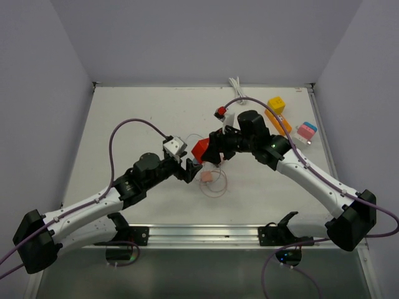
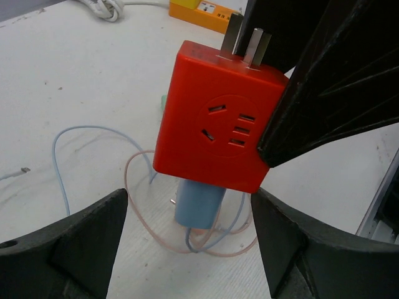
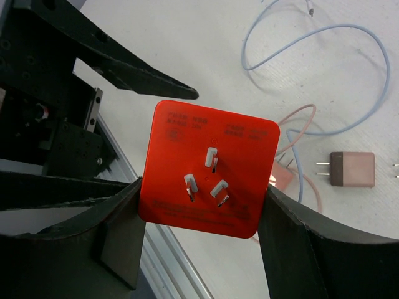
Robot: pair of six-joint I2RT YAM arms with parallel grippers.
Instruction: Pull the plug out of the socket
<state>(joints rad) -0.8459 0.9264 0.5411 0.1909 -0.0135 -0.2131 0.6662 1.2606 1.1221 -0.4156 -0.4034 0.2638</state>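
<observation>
Top external: white table [image 1: 137, 112], lilac walls [image 1: 187, 37]; right fingers [image 3: 312, 249] clamp red socket [image 1: 201, 149], left fingers [image 2: 68, 249] seemingly wide.

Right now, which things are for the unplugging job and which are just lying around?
For the job:
red socket, held by the right gripper
blue plug, stuck in under it
left gripper, open, close to the plug

Just lying about:
orange strip
yellow cube
pink block
white cable
brown charger
</observation>
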